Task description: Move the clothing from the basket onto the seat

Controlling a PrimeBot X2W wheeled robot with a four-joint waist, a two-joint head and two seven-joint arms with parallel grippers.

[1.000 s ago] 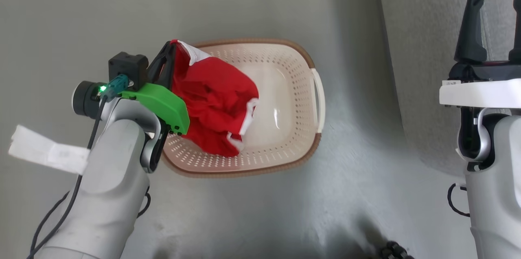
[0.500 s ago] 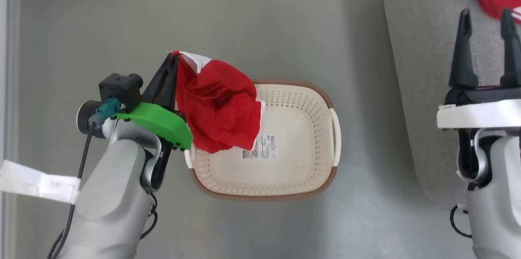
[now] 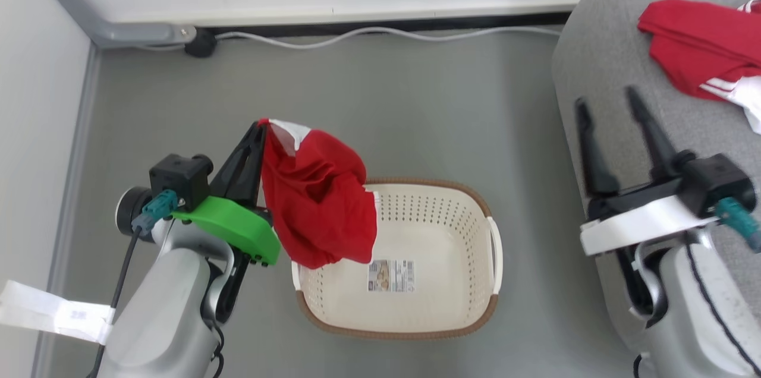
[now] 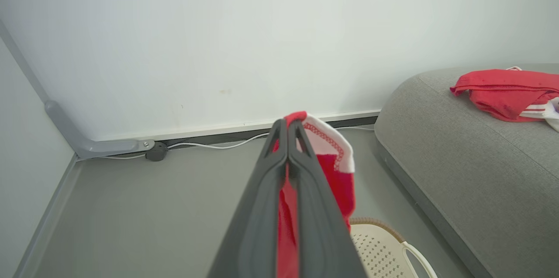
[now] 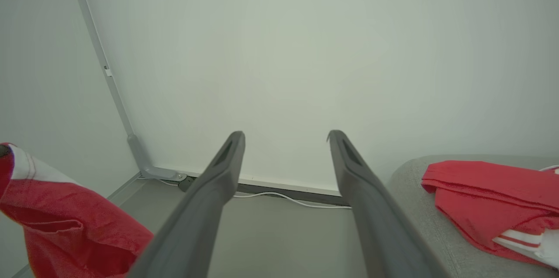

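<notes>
My left gripper [image 3: 260, 128] is shut on a red garment with a white panel [image 3: 318, 211], which hangs above the left end of the cream basket [image 3: 469, 274]. Along the left wrist view, the fabric [image 4: 334, 168] is pinched between the closed fingers of that gripper [image 4: 288, 124]. The basket holds just a label sticker [image 3: 390, 275]. A second red garment with white stripes [image 3: 701, 51] lies on the grey seat [image 3: 600, 69] at the right. Over the seat's edge my right gripper [image 3: 606, 98] stands open with nothing in it; in its own view [image 5: 286, 136] the fingers are spread and the held garment [image 5: 65, 221] shows at the left.
A white wall with a dark baseboard runs along the back, and a pale cable [image 3: 368, 33] lies on the grey floor beside it. A grey conduit [image 3: 89, 21] follows the left corner. Bare floor lies between the basket and the seat.
The head camera has tilted up, bringing wall, cable and more of the seat into view. The held garment now hangs higher, clear of the basket, showing the label. The right gripper has angled left.
</notes>
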